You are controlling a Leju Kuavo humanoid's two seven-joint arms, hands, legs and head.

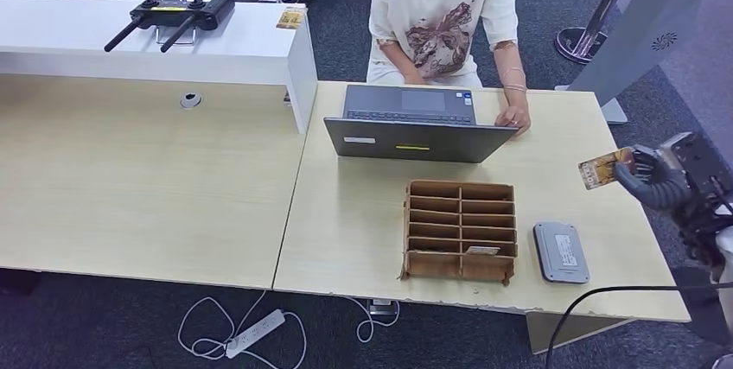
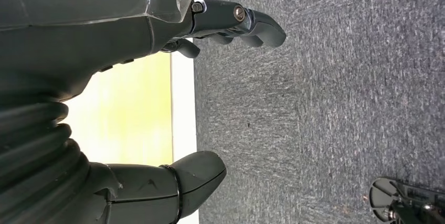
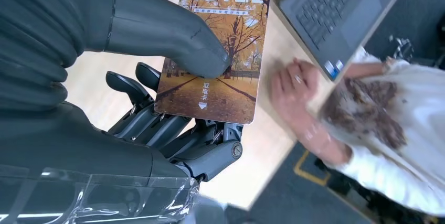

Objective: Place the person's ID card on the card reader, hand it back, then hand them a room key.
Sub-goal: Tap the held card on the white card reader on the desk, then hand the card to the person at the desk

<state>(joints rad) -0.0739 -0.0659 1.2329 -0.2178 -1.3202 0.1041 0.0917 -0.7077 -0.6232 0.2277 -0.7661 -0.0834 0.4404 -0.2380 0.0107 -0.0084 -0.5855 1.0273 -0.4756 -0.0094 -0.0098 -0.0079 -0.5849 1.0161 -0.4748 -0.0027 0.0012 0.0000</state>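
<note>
Right hand point(image 1: 644, 181): reaching in over the right edge of the pale wood bench point(image 1: 156, 187), raised above the surface, grey ribbed wrist cover showing. In the right wrist view its thick grey thumb is pressing on the printed face of the card while the darker fingers point(image 3: 173, 129) are curling underneath, so the card is being pinched flat between them.

Orange hotel room key card with an autumn-tree picture and "HOTEL" lettering point(image 3: 218, 51): sitting in the right hand's grip, its free end pointing left across the bench; in the head view it is showing as a small orange rectangle point(image 1: 599, 169) above the bench's right side, well apart from the reader.

Flat grey rectangular card reader point(image 1: 560, 252): lying on the bench just beside the right wall of the organiser.

Brown cardboard slotted organiser point(image 1: 460, 231): standing near the bench's front edge, with a pale card lying in 1 lower right slot.

Dark grey open laptop point(image 1: 415, 123): standing behind the organiser, facing the person.

Person in a cream printed T-shirt point(image 1: 441, 15): sitting behind the bench, 1 hand resting at the laptop's right corner.

Left hand point(image 2: 131, 77): hanging beside the bench edge over grey carpet, thumb and dark fingers spread apart, holding nothing.
</note>
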